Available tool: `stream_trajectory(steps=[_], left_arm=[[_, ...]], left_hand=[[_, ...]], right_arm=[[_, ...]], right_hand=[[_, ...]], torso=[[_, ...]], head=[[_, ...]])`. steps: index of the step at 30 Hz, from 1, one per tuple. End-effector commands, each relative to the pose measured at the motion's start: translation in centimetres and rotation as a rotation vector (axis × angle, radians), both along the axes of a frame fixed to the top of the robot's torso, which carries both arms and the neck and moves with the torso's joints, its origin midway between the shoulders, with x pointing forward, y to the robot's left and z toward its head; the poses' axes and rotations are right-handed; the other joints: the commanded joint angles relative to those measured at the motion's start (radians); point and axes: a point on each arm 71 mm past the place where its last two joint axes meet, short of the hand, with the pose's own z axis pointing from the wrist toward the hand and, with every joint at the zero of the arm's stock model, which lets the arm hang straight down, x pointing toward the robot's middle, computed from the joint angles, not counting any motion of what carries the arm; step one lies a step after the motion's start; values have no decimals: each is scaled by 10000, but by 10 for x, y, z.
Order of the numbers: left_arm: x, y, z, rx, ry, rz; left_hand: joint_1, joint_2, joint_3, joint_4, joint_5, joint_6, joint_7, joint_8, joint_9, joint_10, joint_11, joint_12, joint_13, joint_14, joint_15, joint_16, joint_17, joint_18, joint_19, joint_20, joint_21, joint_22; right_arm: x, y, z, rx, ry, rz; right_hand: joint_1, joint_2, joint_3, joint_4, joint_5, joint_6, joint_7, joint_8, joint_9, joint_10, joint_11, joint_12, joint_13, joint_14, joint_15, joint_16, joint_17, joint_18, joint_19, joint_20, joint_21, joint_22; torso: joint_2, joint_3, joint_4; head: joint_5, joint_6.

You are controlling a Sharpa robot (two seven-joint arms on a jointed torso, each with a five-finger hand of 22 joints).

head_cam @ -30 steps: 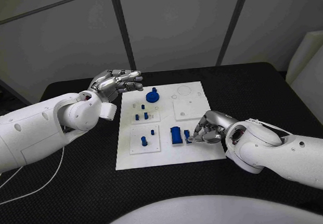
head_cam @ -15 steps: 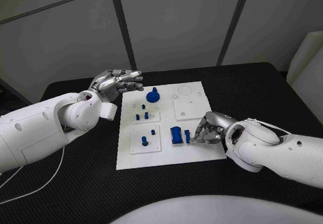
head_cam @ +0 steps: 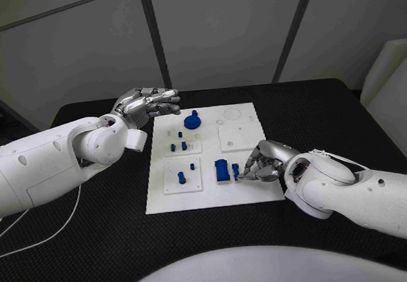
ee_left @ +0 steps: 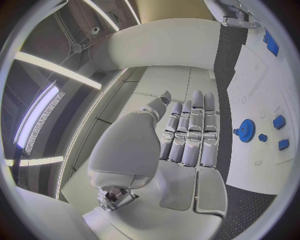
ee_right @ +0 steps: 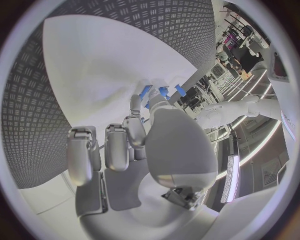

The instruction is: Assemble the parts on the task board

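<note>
From my feed, the right hand (head_cam: 263,160) sat low at the near right of the task board (head_cam: 212,196), fingers curled down, fingertips (head_cam: 244,174) at a small blue peg (head_cam: 235,171); I couldn't tell whether it actually pinched the peg. Just beside it stood a larger blue block (head_cam: 222,170), and two blue pins (head_cam: 180,177) stood on the near left plate. Mid-board, a cluster of small blue parts (head_cam: 179,144) sat in the left plate. Farther back, a blue gear (head_cam: 193,122) stood near the far edge. Left hand (head_cam: 149,104) hovered off the board's far left corner over the black worktop (head_cam: 106,227), fingers nearly straight, holding nothing.
</note>
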Motion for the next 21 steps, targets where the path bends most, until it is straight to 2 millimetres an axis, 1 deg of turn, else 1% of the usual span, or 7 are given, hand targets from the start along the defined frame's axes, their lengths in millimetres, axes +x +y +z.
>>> stream_trajectory(steps=[1,8,12,15,17,19,21], left_arm=[[0,-1,1,-99,-37,-102],[0,-1,1,-127,-153,-7],[3,-1,-1,-159,-368,236],[7,-2,-4,-168,-554,598],[11,-1,-8,-174,-664,969],[15,1,-12,-177,-731,1365],[20,4,-17,-100,-847,1975]], left_hand=[[-32,48,-66,-13,-49,-66,-20,-34,-14,-77,4,-67,0,22,35,-54,15,-146,2,44,-34,-12],[-20,87,-76,-7,-51,-52,-42,-13,-10,-74,-2,-50,7,19,41,-92,25,-145,-3,52,-49,-60],[28,185,-54,-4,-54,91,-156,69,25,28,-63,17,20,-8,28,-162,32,-141,-40,51,-83,-132],[64,250,-31,-5,-51,188,-230,119,48,102,-101,56,14,-92,35,-260,20,-147,-103,56,-124,-191],[83,281,-19,-7,-52,218,-253,131,54,126,-110,65,5,-145,48,-331,9,-154,-163,65,-161,-237],[96,316,-7,-1,-52,249,-269,141,58,154,-110,72,-7,-264,90,-462,-18,-173,-310,96,-255,-325],[62,344,0,56,-64,156,-246,77,19,136,-67,55,-20,-791,242,-629,-172,-219,-799,219,-596,-609]], right_arm=[[-6,1,9,740,-197,423],[-7,-8,28,2904,-104,587],[12,-23,34,4730,-27,-25],[34,-38,34,6143,150,-833],[50,-48,34,7037,225,-1393],[63,-55,33,7651,194,-1749],[81,-61,33,8183,-29,-1975]], right_hand=[[-35,-51,-57,9,-20,-141,35,-78,-11,-18,25,-67,-26,570,-64,-48,399,-75,1054,-73,29,2635],[294,-64,-72,-95,-22,-1439,400,-108,-278,-476,317,-1228,-692,336,154,-688,-455,-50,1013,70,-92,2598],[863,120,59,-358,-21,-1879,573,-91,-419,-1423,483,-3610,-2151,-126,303,-1978,-1978,349,336,254,-2063,1967],[1297,311,201,-533,48,-2097,788,-87,-503,-2787,631,-6351,-3954,-1353,528,-4916,-5005,1059,-1146,414,-5997,525],[1655,440,388,-627,-63,-2386,960,-89,-639,-3304,865,-7508,-4975,-2228,727,-6973,-6590,1587,-2746,664,-10016,-1219],[1933,456,640,-627,120,-2668,1247,-79,-935,-3403,1266,-8960,-6561,-2679,1233,-8563,-7375,1779,-3472,884,-11851,-2470],[2222,368,939,-723,412,-2679,1366,-131,-1209,-3459,1502,-9896,-7696,-3338,1402,-9920,-8112,1643,-3962,1234,-12820,-3274]], torso=[[-17,-13,4],[-123,-44,-7],[-307,-85,-30],[-491,-120,-32],[-631,-142,-36],[-749,-155,-53],[-884,-165,-100]], head=[[5,0],[-74,0],[-145,0],[-227,14],[-285,175],[-323,363],[-314,562]])
